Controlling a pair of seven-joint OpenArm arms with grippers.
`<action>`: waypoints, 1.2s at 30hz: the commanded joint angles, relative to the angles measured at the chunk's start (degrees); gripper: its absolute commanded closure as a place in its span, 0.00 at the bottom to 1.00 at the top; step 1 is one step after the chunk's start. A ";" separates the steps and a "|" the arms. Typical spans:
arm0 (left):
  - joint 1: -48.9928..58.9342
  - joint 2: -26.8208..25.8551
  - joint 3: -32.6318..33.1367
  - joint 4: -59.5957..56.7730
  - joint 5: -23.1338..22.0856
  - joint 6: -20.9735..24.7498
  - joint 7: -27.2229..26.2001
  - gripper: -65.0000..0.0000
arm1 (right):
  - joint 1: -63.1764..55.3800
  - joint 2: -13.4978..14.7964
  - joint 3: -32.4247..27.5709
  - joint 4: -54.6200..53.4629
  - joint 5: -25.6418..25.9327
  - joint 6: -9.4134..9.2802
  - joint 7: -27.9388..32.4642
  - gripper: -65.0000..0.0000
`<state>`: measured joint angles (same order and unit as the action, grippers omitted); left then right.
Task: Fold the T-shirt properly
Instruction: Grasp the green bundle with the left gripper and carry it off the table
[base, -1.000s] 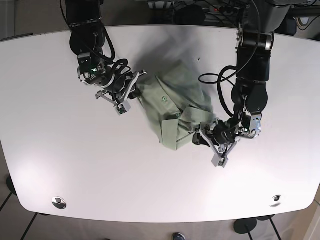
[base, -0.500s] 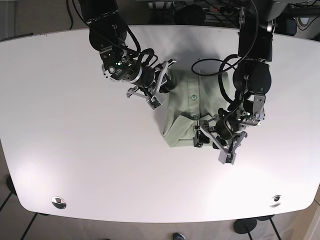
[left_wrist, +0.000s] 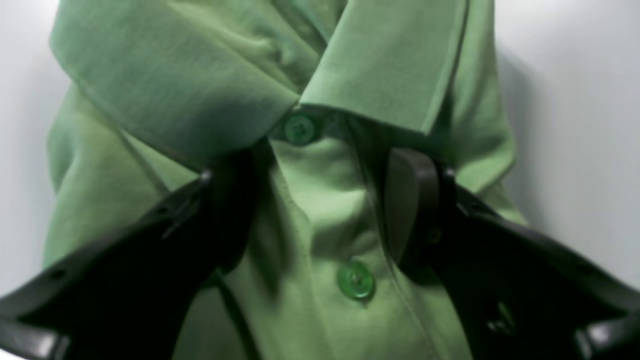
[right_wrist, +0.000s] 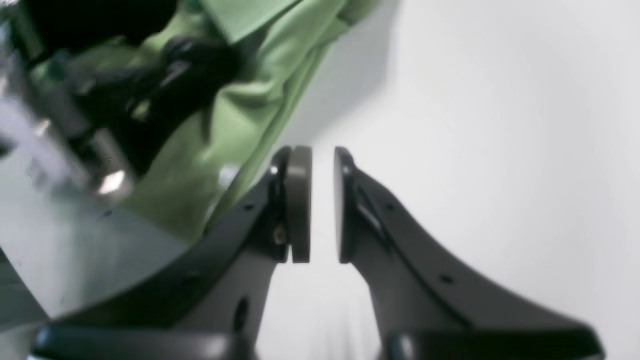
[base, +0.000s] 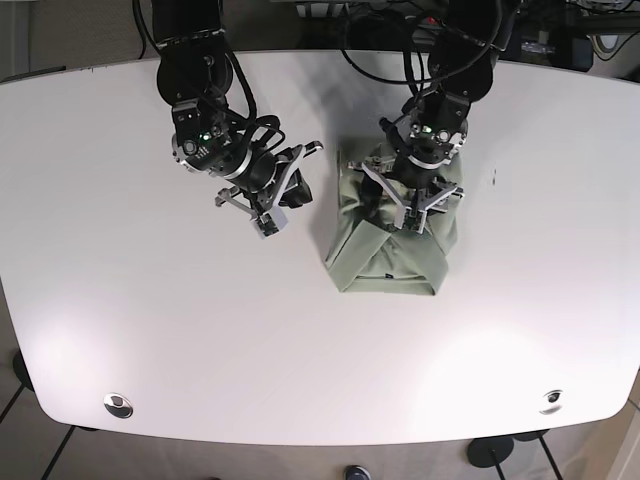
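The green button-up shirt (base: 392, 245) lies folded into a compact, roughly rectangular bundle a little right of the table's (base: 120, 330) middle, nearer the far edge than the near one. Bare white table runs wide on every side of it: a broad stretch toward the near edge, another out to the right edge, and the whole left half carries only the right arm. (It is a collared shirt: the left wrist view shows a collar (left_wrist: 390, 65) and two green buttons (left_wrist: 355, 280) down a placket.)

The left gripper (base: 418, 205) sits over the far part of the bundle, its arm reaching in from the far edge and pointing down at the cloth. In its wrist view the two dark fingers (left_wrist: 415, 210) stand well apart on either side of the placket, just under the collar, with loose fabric between them; whether they press into the cloth I cannot tell.

The right gripper (base: 275, 205) hangs over bare table just left of the shirt, its arm coming from the far left corner and angled toward the bundle. Its pads (right_wrist: 299, 205) face each other across a narrow slit with nothing between them, the shirt's left edge just beside them.
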<state>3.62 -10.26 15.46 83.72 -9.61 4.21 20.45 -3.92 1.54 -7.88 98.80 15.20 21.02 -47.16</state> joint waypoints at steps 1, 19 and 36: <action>1.17 -4.38 -7.24 -3.85 0.95 -7.50 5.27 0.42 | 0.80 -0.27 0.01 2.78 0.75 0.39 1.22 0.90; -6.12 -40.42 -30.54 -56.78 1.39 -37.22 -11.52 0.43 | 0.89 -0.27 0.28 7.35 0.75 0.39 1.31 0.90; 1.88 -23.80 -46.98 14.26 1.39 -44.21 13.00 0.43 | -4.12 -0.18 0.28 16.32 0.31 -0.31 1.31 0.89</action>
<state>6.11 -32.51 -30.98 97.27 -7.68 -40.56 34.98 -8.51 1.58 -7.55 113.84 14.98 20.78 -47.05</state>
